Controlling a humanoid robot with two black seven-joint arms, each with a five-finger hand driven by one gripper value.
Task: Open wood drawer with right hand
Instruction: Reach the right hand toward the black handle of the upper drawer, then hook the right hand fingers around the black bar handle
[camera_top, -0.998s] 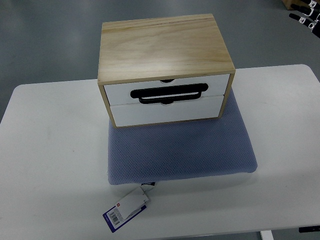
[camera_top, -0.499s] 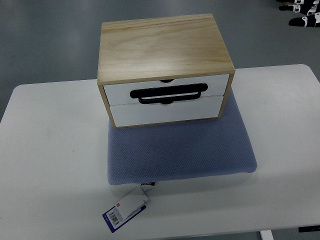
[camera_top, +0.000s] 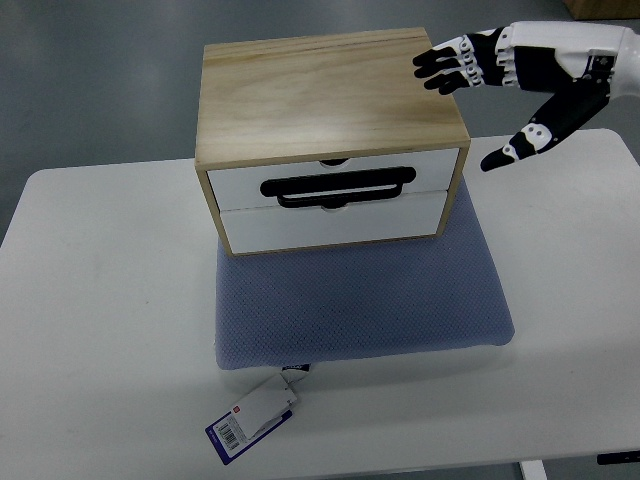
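Note:
A light wood drawer box (camera_top: 325, 95) stands on a blue-grey mat (camera_top: 360, 300) on the white table. It has two white drawer fronts, both closed. The upper drawer (camera_top: 335, 178) carries a black bar handle (camera_top: 338, 187); the lower drawer (camera_top: 332, 222) sits under it. My right hand (camera_top: 470, 100) comes in from the upper right edge. It is black and white, with fingers (camera_top: 445, 62) spread out over the box's top right corner and thumb (camera_top: 525, 140) pointing down to the right of the box. It holds nothing and is above and right of the handle.
The white table (camera_top: 110, 330) extends left, right and in front of the mat. A paper tag with a barcode (camera_top: 250, 420) lies at the mat's front left corner near the table's front edge. Grey floor lies beyond the table.
My right hand has swept in from the far upper right corner to above the box's top right corner, fingers spread. The box and drawers have not moved.

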